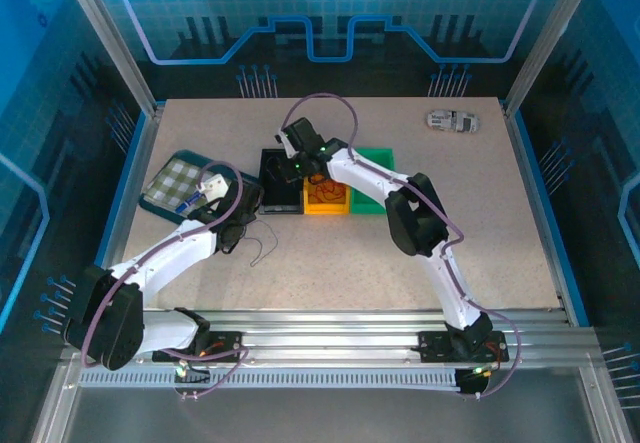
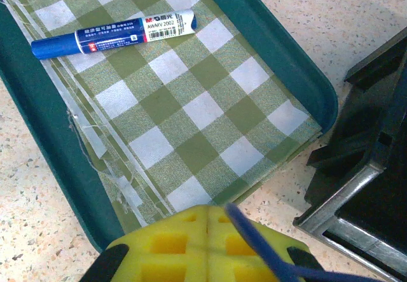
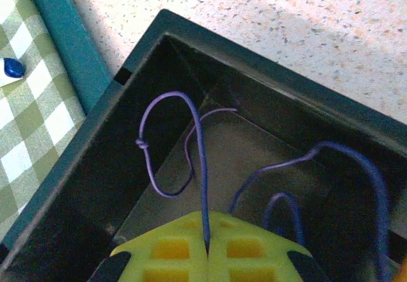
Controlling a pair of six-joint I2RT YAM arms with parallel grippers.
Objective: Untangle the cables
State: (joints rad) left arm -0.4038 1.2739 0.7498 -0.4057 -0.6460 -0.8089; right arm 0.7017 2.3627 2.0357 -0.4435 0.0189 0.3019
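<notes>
A thin blue cable (image 3: 166,143) curls inside the black bin (image 3: 267,65), with a small knot on its left loop. One strand runs straight into the seam of my right gripper (image 3: 208,221), which is shut on it. In the top view that gripper (image 1: 290,158) hangs over the black bin (image 1: 281,199). My left gripper (image 2: 208,211) is shut at the near right edge of the teal tray (image 2: 280,46). A blue cable (image 2: 257,244) lies across its right pad, not in the seam. A dark cable (image 1: 258,248) loops on the table beside the left arm. Reddish strands lie in the orange bin (image 1: 326,197).
A green checked cloth (image 2: 191,104) lines the tray, with a blue marker (image 2: 114,35) on it. A green bin (image 1: 375,161) stands right of the orange one. A small grey object (image 1: 452,120) rests at the back right. Metal posts frame the table.
</notes>
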